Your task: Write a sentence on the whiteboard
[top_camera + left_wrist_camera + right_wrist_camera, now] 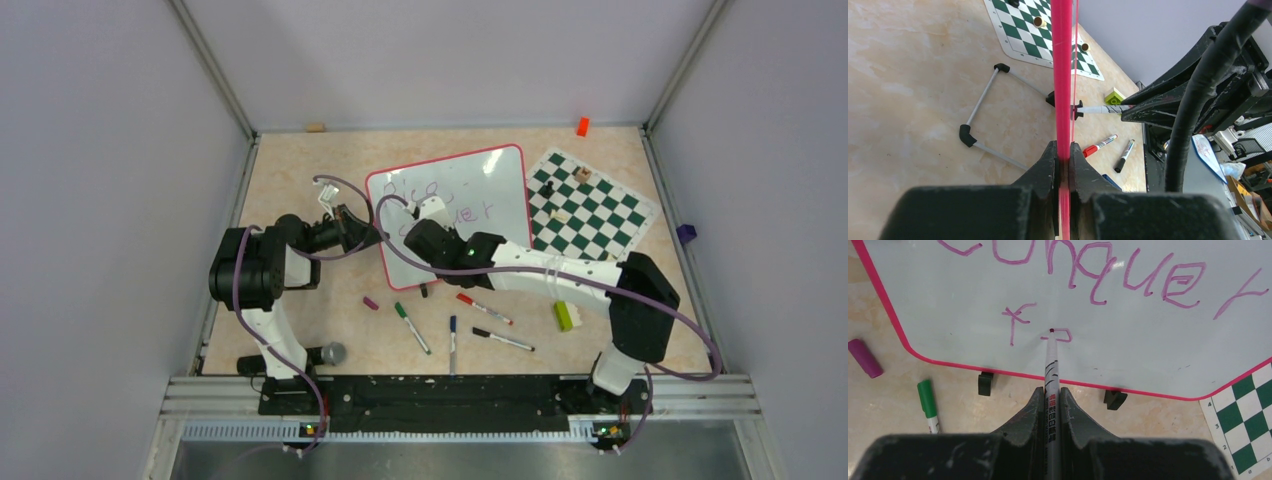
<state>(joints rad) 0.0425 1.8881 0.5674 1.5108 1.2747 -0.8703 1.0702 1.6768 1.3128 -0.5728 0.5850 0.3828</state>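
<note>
The whiteboard stands tilted on black feet at the table's middle. It fills the top of the right wrist view. Its purple sentence shows "conquer", with an "f" and the start of another letter below. My left gripper is shut on the board's red-pink rim, at its left edge. My right gripper is shut on a white marker. The marker's tip touches the board at the new stroke. The right gripper shows in the top view over the board's lower left.
A green-and-white chess mat with small pieces lies right of the board. Loose markers lie in front: green, red, blue, black. A purple cap and a lime block are nearby. The board's wire stand rests on the table.
</note>
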